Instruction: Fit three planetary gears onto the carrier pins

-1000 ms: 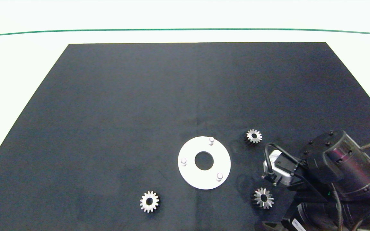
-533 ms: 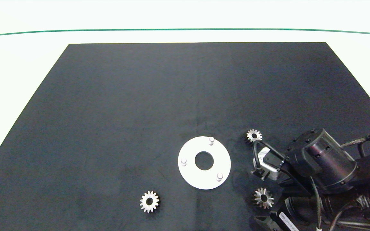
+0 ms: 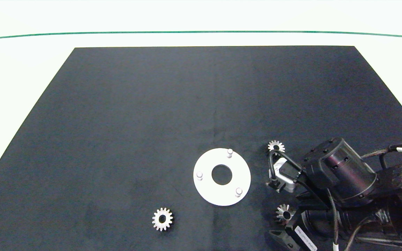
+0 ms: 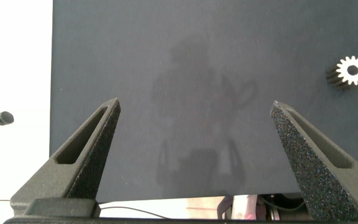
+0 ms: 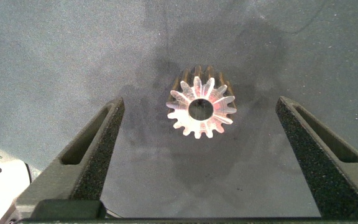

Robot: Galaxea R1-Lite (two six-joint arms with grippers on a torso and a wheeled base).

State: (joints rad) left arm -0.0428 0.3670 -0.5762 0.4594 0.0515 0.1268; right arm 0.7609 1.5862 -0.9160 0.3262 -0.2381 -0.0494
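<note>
The white disc lies flat on the black mat, and its three carrier pins stand bare. All three planetary gears lie on the mat, none on a pin. One gear sits off to the disc's near-left side. One gear sits to the disc's far-right side. The third gear lies to the disc's near-right side, and the right arm partly hides it from above.

The right gripper hangs over that third gear with its two fingers spread wide, one on each side, holding nothing. The left gripper is wide open too and holds nothing. It waits away from the disc, over bare mat, with the near-left gear near it.

I think the gear could slip. It is small and has bumpy teeth. If the fingers close off-center, they may push it sideways or tip it up. A tilted gear would miss its pin and jam.
</note>
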